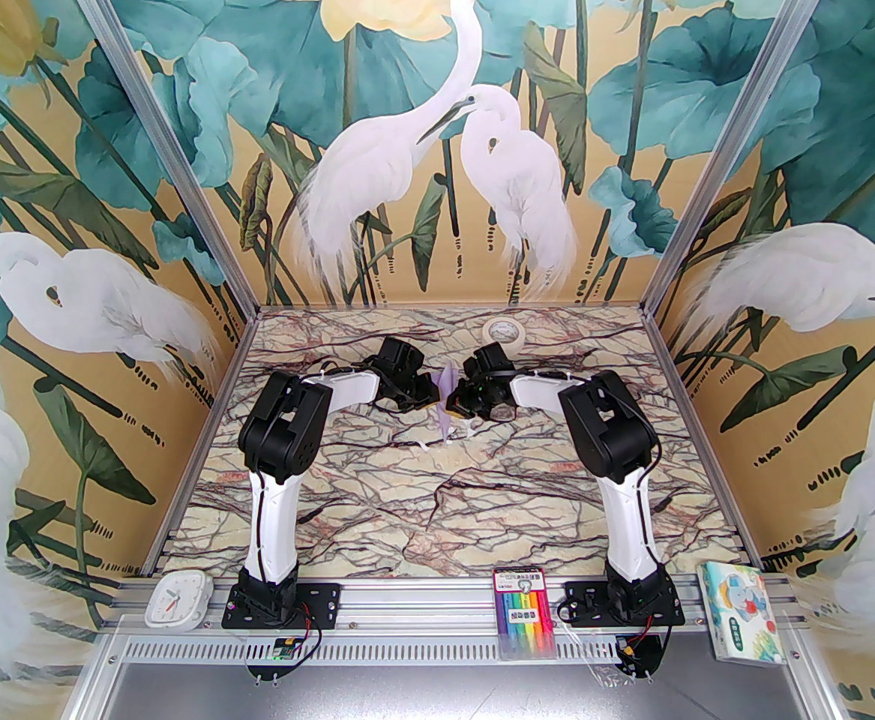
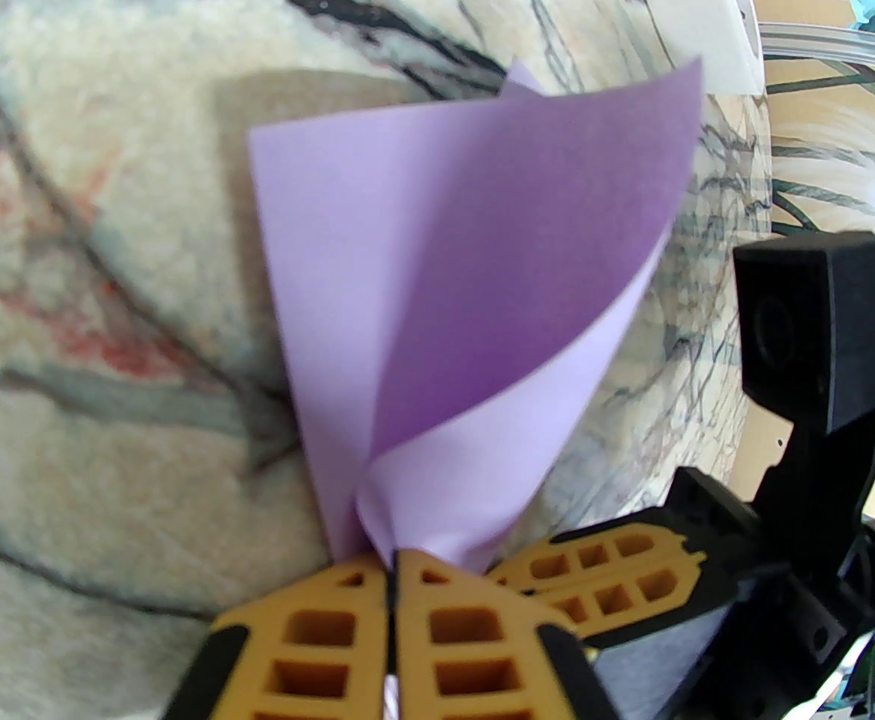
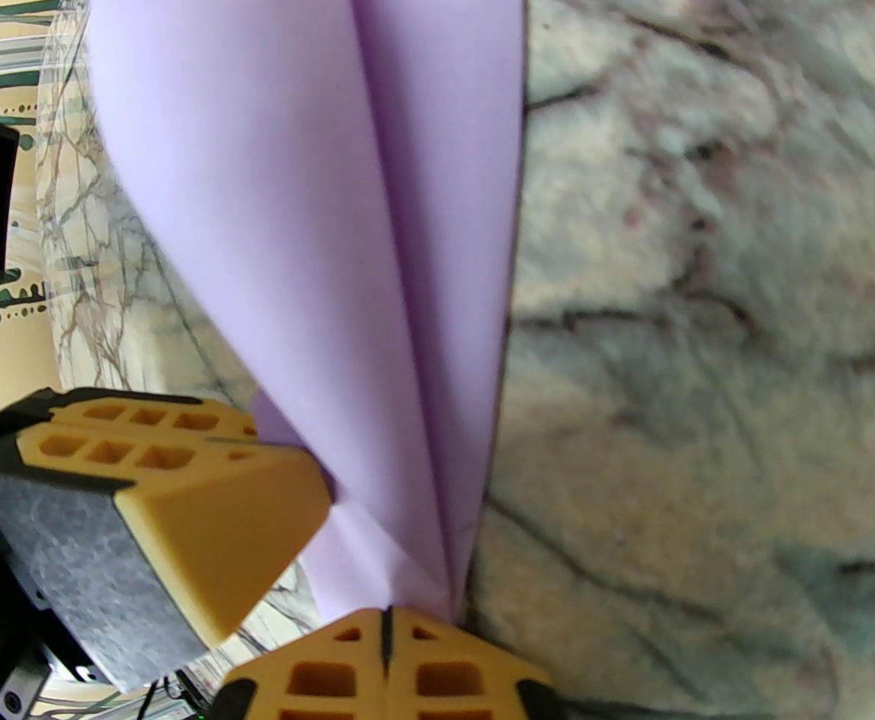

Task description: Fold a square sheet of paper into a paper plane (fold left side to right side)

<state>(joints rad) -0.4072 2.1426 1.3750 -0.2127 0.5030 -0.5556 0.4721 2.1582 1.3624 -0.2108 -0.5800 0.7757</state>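
**A:** Where is the paper?

**B:** The paper plane (image 2: 444,289) stands on edge on the near side of the tape roll (image 1: 502,329), slightly to its left. I can't tell whether its low tip touches the surface (image 1: 422,507). The left jaws are pinched tight on one end of it. The right jaws are pinched on that same end, just beside them, from the other side.

**A:** What step is this, do you think?

**B:** It looks like closing the left side over onto the right. Long creases run down to the pinch, but one layer curls open like a cone.

**A:** How would you do it well?

**B:** I'd leave one pinch on the creased end as an anchor. The other should carry the curled layer across until its edge meets the flat layer. I'd go slowly, because thin paper buckles if the two pinches twist against each other. Then I'd lay it down on the near side of the tape roll and press along the ridge, from the pinched end outward. A flap released early will probably spring open again.

**A:** And the count?

**B:** One paper plane and one tape roll. There are two arms, the left arm (image 1: 280,432) and the right arm (image 1: 609,432), with two pairs of jaws. Far nearer than the tape roll are one small clock (image 1: 178,598), one pack of coloured pens (image 1: 525,612) and one tissue pack (image 1: 737,612).
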